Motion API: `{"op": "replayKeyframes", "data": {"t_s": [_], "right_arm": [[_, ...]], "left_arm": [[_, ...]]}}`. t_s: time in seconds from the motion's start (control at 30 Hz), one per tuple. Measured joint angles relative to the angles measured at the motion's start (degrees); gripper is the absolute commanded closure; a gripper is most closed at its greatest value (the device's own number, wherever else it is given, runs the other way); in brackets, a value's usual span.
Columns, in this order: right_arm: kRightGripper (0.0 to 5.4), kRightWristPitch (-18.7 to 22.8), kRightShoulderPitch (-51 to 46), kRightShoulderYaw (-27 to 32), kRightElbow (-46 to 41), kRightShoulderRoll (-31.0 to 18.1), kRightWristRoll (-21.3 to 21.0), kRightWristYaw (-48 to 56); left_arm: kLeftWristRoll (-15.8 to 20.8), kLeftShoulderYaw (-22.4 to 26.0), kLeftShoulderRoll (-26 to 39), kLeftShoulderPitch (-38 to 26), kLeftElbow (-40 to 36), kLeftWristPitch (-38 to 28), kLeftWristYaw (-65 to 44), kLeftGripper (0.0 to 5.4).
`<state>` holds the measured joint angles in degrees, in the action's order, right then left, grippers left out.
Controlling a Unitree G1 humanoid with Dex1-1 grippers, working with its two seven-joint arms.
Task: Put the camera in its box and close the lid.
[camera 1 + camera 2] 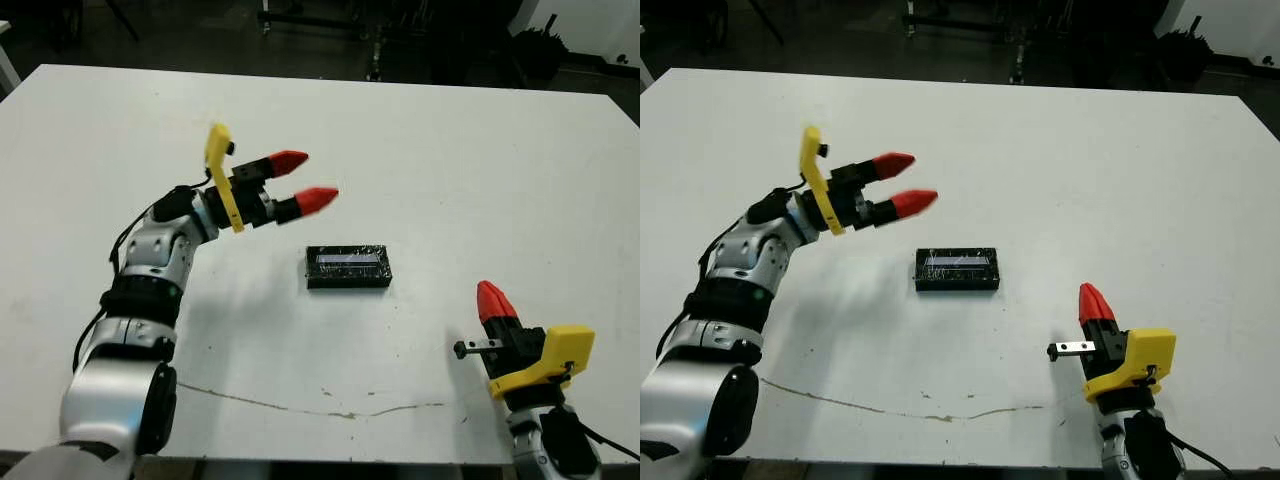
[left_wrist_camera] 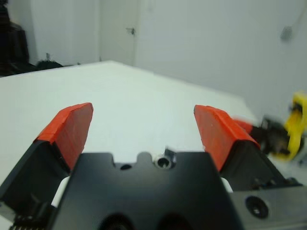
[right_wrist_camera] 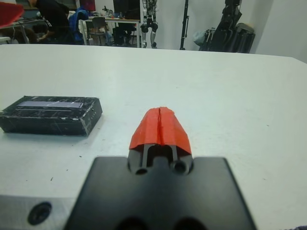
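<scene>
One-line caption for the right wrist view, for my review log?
Shut right pincer hovers over the white table, empty, beside the closed black box with its shiny lid on.

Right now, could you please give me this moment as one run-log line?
box: closed, lid on | left hand: open, raised, empty | right hand: shut, empty, apart from box
</scene>
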<state>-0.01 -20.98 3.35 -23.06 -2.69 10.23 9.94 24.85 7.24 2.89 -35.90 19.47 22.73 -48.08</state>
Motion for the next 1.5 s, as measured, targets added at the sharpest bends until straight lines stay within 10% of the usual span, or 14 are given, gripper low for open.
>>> {"op": "replayKeyframes", "data": {"t_s": [0.3, 1.13, 1.5], "right_arm": [[5.40, 0.3, 0.1, 0.1, -0.6, 0.0, 0.0, -0.3], [5.40, 0.4, 0.0, 0.1, -0.9, 0.0, 0.0, -0.6], [5.40, 0.4, 0.0, 0.1, -0.9, 0.0, 0.0, -0.6]], "left_arm": [[-9.4, -12.7, -6.2, 8.9, -17.8, 1.1, 21.3, 1.63], [-20.5, -23.6, -11.9, 8.4, -2.7, 3.1, 32.4, 5.38], [-20.1, -24.0, -11.0, 10.7, -6.4, 4.8, 30.7, 5.38]]}}
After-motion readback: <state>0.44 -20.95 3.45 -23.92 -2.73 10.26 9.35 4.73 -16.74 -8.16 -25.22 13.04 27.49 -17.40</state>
